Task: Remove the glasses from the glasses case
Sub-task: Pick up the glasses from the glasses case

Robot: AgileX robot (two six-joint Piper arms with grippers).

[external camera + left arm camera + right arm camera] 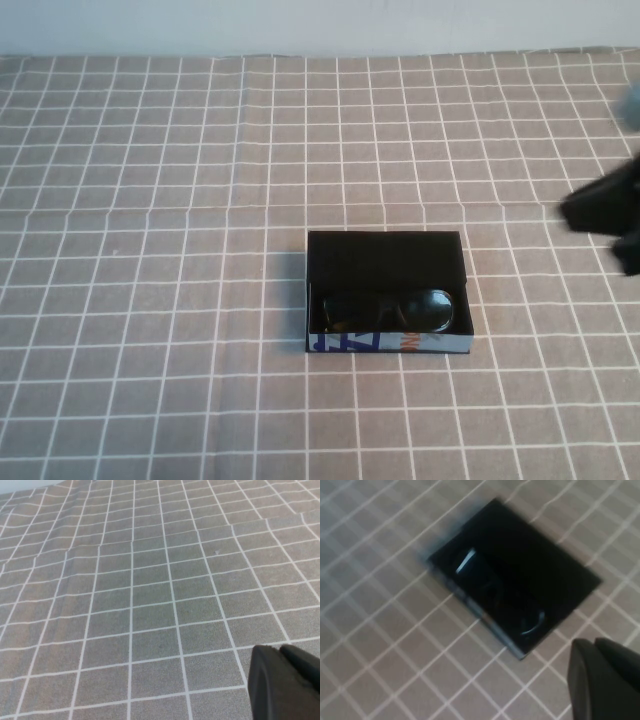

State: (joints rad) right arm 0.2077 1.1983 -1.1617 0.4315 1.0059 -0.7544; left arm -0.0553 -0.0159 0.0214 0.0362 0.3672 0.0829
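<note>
1. Right pincer (605, 215): seen as a dark, blurred shape at the right edge of the high view, above the worktop (150, 250), well apart from the glasses case (385, 292) and to its right; cannot tell whether fingers apart or together.
2. Same right pincer (605, 680) in the right wrist view: only a black rounded part at the corner, hanging over the grid cloth beside the case (515, 575), not touching it.
3. Left pincer (285, 682): out of sight in the high view; in the left wrist view only a dark rounded part at the corner over bare cloth, with nothing gripped that can be seen; cannot tell whether apart or together.
4. Glasses case: lies open and flat near the middle of the worktop, slightly right of centre, black inside, with its white front side printed in blue and orange facing the robot.
5. Glasses (388, 310): lie inside the case, along its near side just behind the white front wall, dark lenses side by side, frame running across the width of the case.
6. Glasses (495, 592) in the right wrist view: dark against the black interior, marked mostly by pale glints on the lenses.
7. Worktop: covered with a grey-brown cloth ruled in white squares, with a faint crease running across it behind the case.
</note>
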